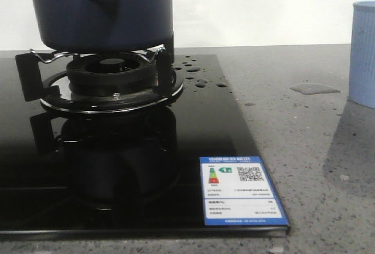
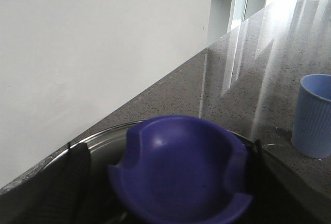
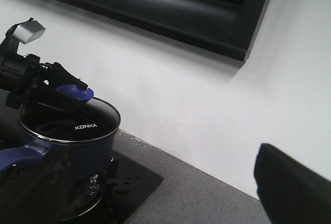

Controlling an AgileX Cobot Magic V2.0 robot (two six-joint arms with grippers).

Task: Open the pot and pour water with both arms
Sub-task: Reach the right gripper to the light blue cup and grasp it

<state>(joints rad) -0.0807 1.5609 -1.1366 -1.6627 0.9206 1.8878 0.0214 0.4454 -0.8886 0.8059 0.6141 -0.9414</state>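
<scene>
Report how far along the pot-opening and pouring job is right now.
Done: the left gripper has reached the blue lid knob and sits around it. In hand: the lift; the glass lid is seated on the pot, which stands on the burner. Left: removing the lid and pouring. The pale blue cup waits to the right.

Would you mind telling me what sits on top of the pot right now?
A glass lid marked KONKA covers the pot, and the left gripper is at its blue knob. The contents cannot be made out through the lid.
</scene>
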